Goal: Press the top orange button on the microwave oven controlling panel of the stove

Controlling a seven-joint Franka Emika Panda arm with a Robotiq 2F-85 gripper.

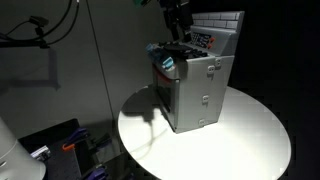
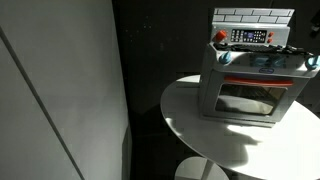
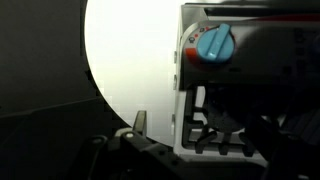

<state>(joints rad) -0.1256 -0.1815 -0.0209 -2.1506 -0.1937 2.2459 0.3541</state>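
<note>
Orange button (image 2: 221,37) — right end of back panel (image 2: 255,36) on toy stove (image 2: 250,85) | gripper (image 1: 178,24) above the stove, opening cannot be told | line up one fingertip, push straight in — gently, stove may slide.

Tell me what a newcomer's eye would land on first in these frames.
A grey toy stove stands brightly lit on a round white table, with a dark room around it. In an exterior view the gripper hangs above the stove's top. The wrist view shows a blue knob on the stove close up.
</note>
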